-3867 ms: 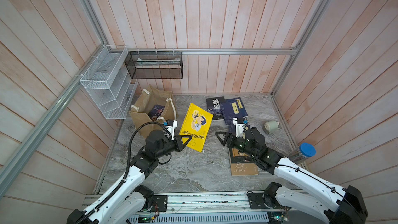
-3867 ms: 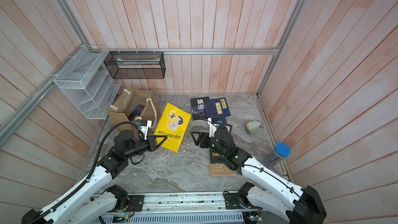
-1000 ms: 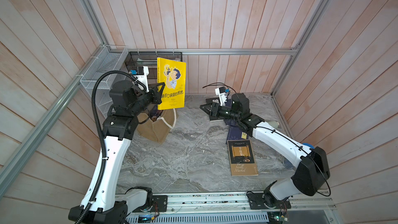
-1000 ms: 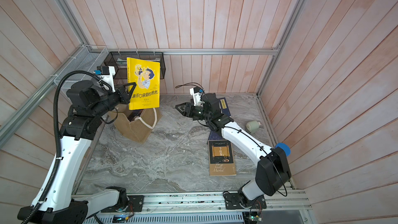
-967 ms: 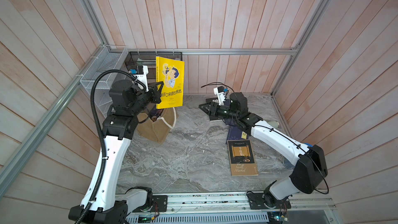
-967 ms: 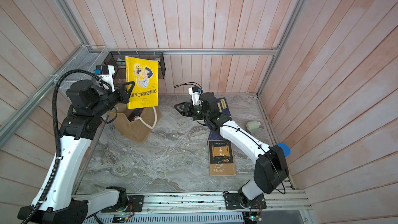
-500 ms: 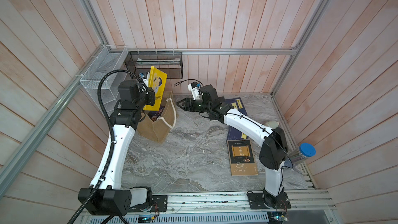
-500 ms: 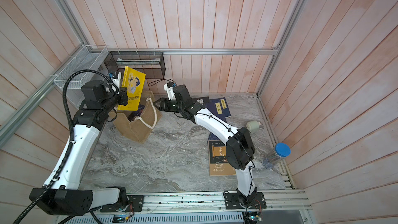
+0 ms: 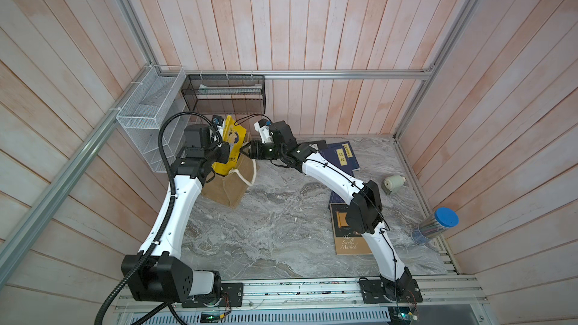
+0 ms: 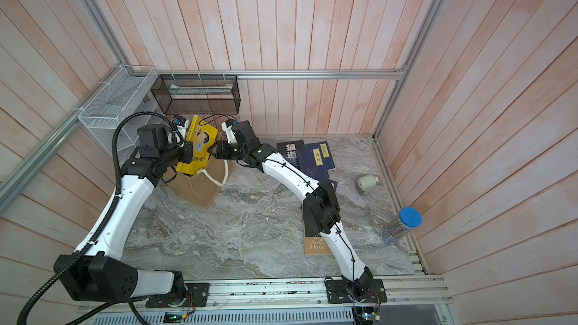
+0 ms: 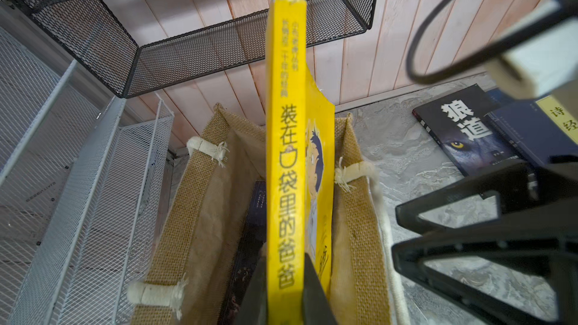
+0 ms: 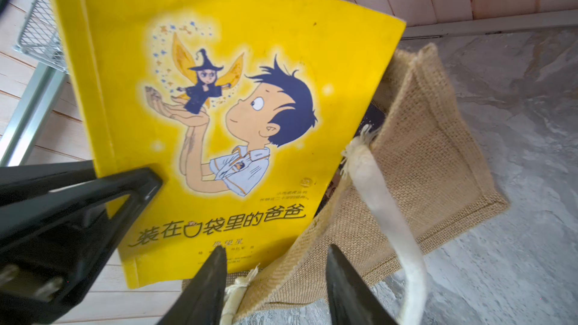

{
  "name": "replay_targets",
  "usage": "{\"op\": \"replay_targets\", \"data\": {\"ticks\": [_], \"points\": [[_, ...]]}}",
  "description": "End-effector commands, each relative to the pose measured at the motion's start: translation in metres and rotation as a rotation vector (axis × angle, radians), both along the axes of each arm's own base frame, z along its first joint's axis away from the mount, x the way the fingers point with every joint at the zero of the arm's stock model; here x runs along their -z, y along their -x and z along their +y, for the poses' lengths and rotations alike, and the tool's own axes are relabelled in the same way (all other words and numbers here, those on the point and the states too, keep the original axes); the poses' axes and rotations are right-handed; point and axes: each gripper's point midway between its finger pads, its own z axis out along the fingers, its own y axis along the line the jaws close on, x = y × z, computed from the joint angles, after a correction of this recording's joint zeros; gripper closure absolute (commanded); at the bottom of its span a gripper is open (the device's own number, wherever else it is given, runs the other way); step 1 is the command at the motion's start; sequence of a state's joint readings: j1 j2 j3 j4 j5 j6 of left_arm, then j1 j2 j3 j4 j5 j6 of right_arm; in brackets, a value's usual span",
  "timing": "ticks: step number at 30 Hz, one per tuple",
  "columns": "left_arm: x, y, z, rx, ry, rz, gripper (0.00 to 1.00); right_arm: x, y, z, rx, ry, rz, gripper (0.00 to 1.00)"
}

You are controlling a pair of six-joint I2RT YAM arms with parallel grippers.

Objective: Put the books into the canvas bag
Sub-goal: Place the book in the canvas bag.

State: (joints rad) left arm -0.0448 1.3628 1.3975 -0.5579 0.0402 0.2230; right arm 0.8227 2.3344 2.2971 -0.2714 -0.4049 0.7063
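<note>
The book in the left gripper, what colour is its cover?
The book is yellow with a cartoon boy and fairy; right wrist view shows it best.

Counted are one yellow book, six other books, one canvas bag, two mesh baskets and one blue-capped tube.

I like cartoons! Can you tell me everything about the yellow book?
The yellow book is a thin paperback with a cartoon boy, a tiny winged witch and black Chinese writing on cover and spine; its edges look worn. The left gripper pinches its spine, holding it tilted over the bag, one corner dipping into the opening.
</note>
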Motion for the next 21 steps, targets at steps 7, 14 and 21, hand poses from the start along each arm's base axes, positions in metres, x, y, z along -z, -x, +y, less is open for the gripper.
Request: {"op": "replay_targets", "data": {"ticks": [7,14,21], "points": [[-0.013,0.019,-0.010,-0.014,0.047,0.004,1.00,0.032,0.010,0.004,-0.020,0.074,0.063,0.68],[-0.005,0.027,-0.005,-0.072,0.065,0.062,1.00,0.038,0.016,0.001,-0.045,0.091,0.067,0.96],[0.001,0.037,-0.018,-0.005,0.063,0.125,1.00,0.028,0.020,-0.005,-0.042,0.067,0.046,1.00]]}}
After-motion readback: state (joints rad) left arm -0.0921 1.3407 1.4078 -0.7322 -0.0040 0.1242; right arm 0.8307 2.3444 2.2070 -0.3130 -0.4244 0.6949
